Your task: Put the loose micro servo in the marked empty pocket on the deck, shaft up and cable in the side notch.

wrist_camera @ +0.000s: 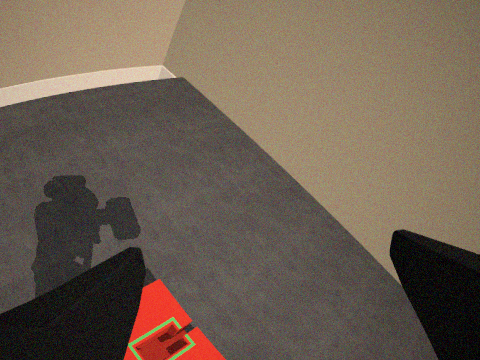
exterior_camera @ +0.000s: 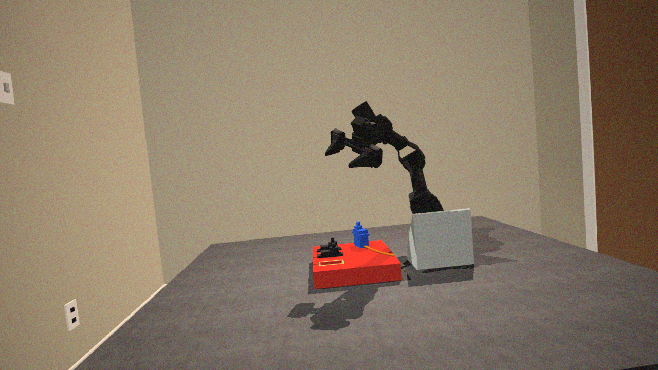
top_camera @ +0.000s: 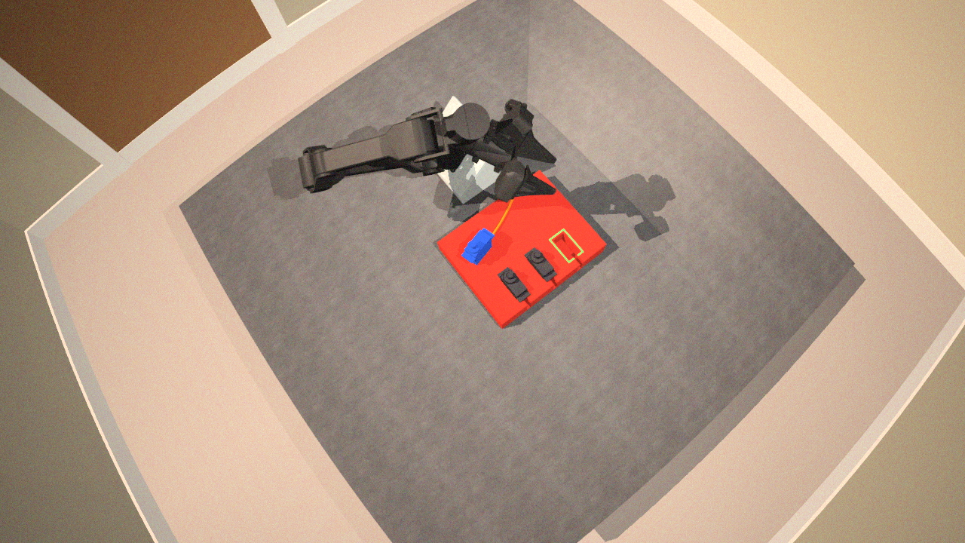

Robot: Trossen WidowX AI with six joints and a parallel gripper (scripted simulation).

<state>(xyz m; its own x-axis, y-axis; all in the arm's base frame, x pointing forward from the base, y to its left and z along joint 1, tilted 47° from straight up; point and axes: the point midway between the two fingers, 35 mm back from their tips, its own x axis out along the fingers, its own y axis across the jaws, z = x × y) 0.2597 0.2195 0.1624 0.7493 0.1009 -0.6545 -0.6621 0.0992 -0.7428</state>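
Observation:
The loose blue micro servo (top_camera: 478, 245) (exterior_camera: 361, 237) stands upright on the red deck (top_camera: 580, 219) (exterior_camera: 356, 277) (wrist_camera: 154, 298), its output shaft pointing up. Its orange cable (top_camera: 501, 220) (exterior_camera: 379, 251) runs over the deck toward the pale block's side; in the top view its far end is hidden under a finger. The green outline (top_camera: 556, 235) (exterior_camera: 331, 264) (wrist_camera: 151, 331) marks the empty pocket, with a side notch at the near deck edge. My gripper (top_camera: 555, 176) (exterior_camera: 337, 160) (wrist_camera: 272, 254) is wide open and empty, high above the deck. The servo is outside the wrist view.
Two black servos (top_camera: 513, 283) (top_camera: 540, 264) sit in a row beside the marked pocket; they overlap in the exterior view. A pale wedge-shaped block (exterior_camera: 443, 239) stands beside the deck, partly under the arm in the top view. The arm casts shadows on the grey table (top_camera: 405, 337).

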